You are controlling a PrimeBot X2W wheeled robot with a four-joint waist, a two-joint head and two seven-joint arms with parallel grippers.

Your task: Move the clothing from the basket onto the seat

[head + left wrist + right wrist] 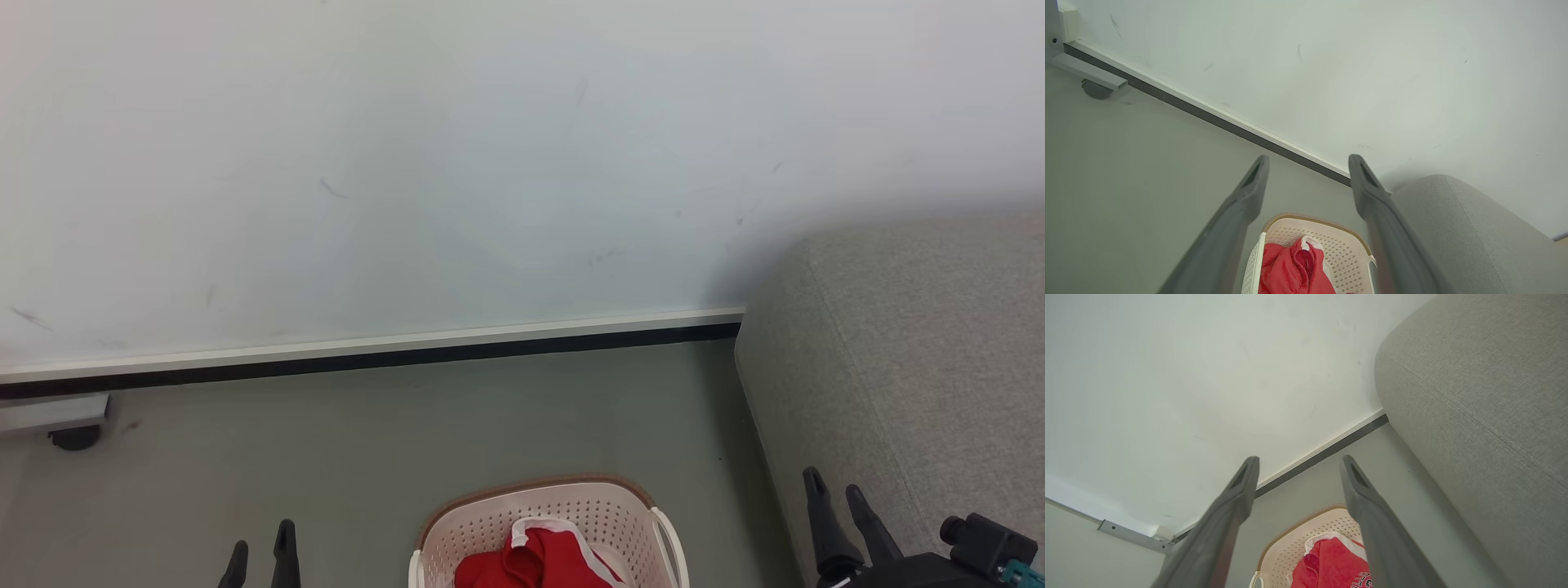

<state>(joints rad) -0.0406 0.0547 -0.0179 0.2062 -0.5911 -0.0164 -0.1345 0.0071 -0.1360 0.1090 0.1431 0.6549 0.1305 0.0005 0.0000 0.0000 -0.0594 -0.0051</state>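
Observation:
The cream basket (604, 506) with a brown rim stands on the floor at the bottom centre, partly cut off by the frame edge. Red clothing (539, 563) with white trim lies bunched inside it; the same clothing (1331, 561) shows dark lettering in the right wrist view. The grey seat (914, 359) rises at the right, beside the basket. My left gripper (261, 543) is open, to the left of the basket and apart from it. Over the seat's front edge my right gripper (834, 486) is open and empty. The basket (1339, 245) lies between my left fingers' lines, far below.
A pale wall with a white and black skirting (367, 351) runs behind the basket. A metal frame end with a castor (73, 437) sits at the far left by the wall. Grey floor (367, 457) spreads between the wall and the basket.

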